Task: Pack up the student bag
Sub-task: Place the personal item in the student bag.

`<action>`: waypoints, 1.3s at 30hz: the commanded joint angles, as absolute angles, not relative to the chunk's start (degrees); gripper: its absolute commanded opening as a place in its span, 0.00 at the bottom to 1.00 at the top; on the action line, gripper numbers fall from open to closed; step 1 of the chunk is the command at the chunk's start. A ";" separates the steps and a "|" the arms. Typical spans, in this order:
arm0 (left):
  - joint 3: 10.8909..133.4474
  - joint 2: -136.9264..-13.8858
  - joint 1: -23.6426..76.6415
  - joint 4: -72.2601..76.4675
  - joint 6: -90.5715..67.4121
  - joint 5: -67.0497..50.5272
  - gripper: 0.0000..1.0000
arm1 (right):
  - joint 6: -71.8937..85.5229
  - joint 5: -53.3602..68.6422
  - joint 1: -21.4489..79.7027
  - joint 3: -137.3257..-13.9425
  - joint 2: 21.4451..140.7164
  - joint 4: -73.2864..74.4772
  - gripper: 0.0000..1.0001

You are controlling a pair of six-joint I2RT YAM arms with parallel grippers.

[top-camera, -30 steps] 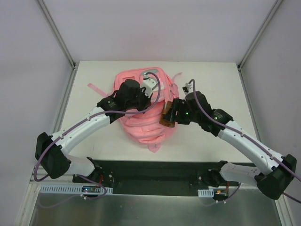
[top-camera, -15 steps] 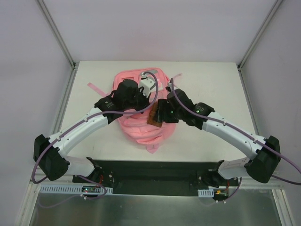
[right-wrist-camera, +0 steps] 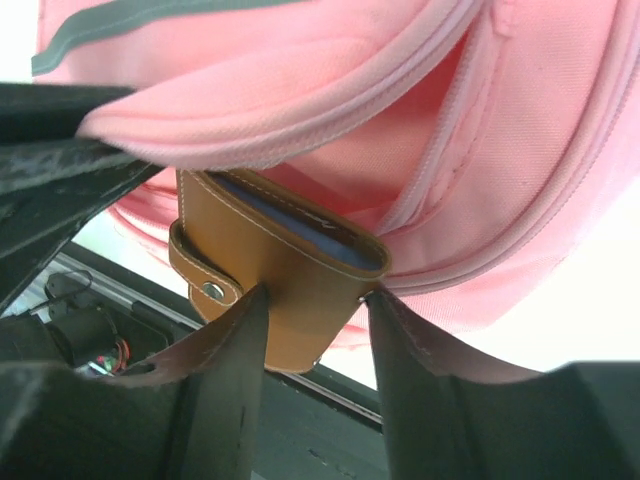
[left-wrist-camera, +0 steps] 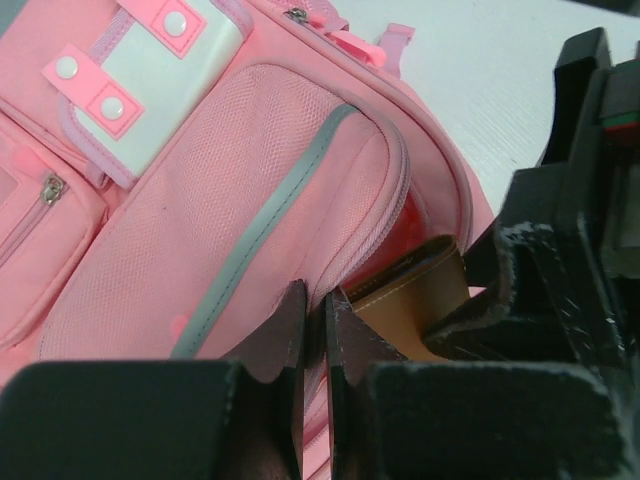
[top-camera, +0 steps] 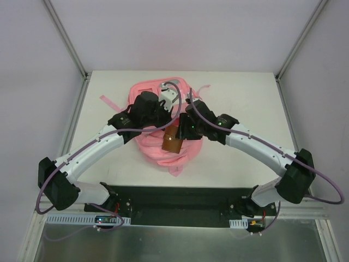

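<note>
The pink student bag (top-camera: 163, 150) lies on the white table; it also shows in the left wrist view (left-wrist-camera: 200, 200) and the right wrist view (right-wrist-camera: 330, 90). My left gripper (left-wrist-camera: 315, 300) is shut on the bag's pink flap edge beside the grey zip strip (left-wrist-camera: 270, 215) and holds the opening apart. My right gripper (right-wrist-camera: 315, 295) is part open around a brown leather case (right-wrist-camera: 285, 270) with a snap tab. The case's top end sits at the bag's open mouth, under the lifted flap. The case shows in the top view (top-camera: 172, 141) and the left wrist view (left-wrist-camera: 415, 300).
A white-and-pink buckle tab (left-wrist-camera: 150, 70) lies on the bag's front pocket. Pink straps (top-camera: 106, 101) trail onto the table at the back left and back right. A black base plate (top-camera: 174, 199) runs along the near table edge.
My right arm has swung left, carrying the brown case from the bag's right side to its open mouth. My left gripper has stayed holding the flap.
</note>
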State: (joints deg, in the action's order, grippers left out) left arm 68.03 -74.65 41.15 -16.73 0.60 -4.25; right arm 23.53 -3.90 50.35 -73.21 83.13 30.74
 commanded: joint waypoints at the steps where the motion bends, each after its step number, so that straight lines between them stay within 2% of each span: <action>1: 69.87 -69.61 40.61 -12.57 -2.90 -3.69 0.00 | 24.16 -4.93 49.31 -73.57 86.22 24.27 0.42; 2: 69.70 -69.52 40.61 -12.66 -2.90 -3.78 0.00 | 25.39 -4.23 49.22 -72.43 85.87 22.52 0.43; 3: 69.78 -69.35 40.69 -12.57 -2.81 -3.78 0.00 | 26.36 -3.09 49.04 -71.38 85.61 19.98 0.57; 4: 69.70 -69.26 40.69 -12.57 -2.81 -3.95 0.00 | 27.06 -2.90 48.78 -69.63 85.34 19.34 0.65; 5: 69.70 -69.26 40.61 -12.66 -2.81 -4.04 0.00 | 28.03 -2.99 48.61 -68.83 84.30 18.64 0.59; 9: 69.61 -69.78 40.69 -12.66 -3.25 -5.18 0.00 | 29.79 -1.85 47.64 -64.95 83.41 13.37 0.56; 12: 69.79 -70.22 40.69 -12.74 -3.69 -5.80 0.00 | 30.41 -0.88 47.02 -64.60 84.46 12.92 0.45; 13: 69.96 -70.14 40.69 -12.74 -3.78 -5.89 0.00 | 30.41 -0.62 47.11 -64.34 84.64 12.14 0.40; 16: 70.14 -70.14 40.69 -12.57 -3.60 -5.45 0.00 | 31.55 -0.53 47.02 -62.50 83.16 9.76 0.04; 17: 70.22 -70.14 40.69 -12.66 -3.52 -5.36 0.00 | 31.73 -0.61 47.02 -61.62 82.80 9.06 0.01; 22: 70.05 -70.31 40.61 -12.66 -3.43 -5.45 0.00 | 33.22 -1.32 46.41 -59.59 77.97 5.63 0.01; 27: 69.79 -70.40 40.69 -12.66 -4.04 -6.33 0.00 | 33.66 -7.99 46.14 -59.15 74.71 3.43 0.01; 35: 69.96 -71.10 40.69 -12.74 -4.57 -9.22 0.00 | 44.35 -8.44 42.98 -61.34 79.97 0.35 0.01; 39: 70.48 -71.37 40.78 -12.66 -5.71 -12.82 0.00 | 52.96 -9.93 42.80 -59.77 83.49 -8.25 0.01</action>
State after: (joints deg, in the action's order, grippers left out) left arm 67.85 -73.91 40.77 -18.33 -2.50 -6.66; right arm 41.98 -7.35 43.09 -58.94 80.64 1.54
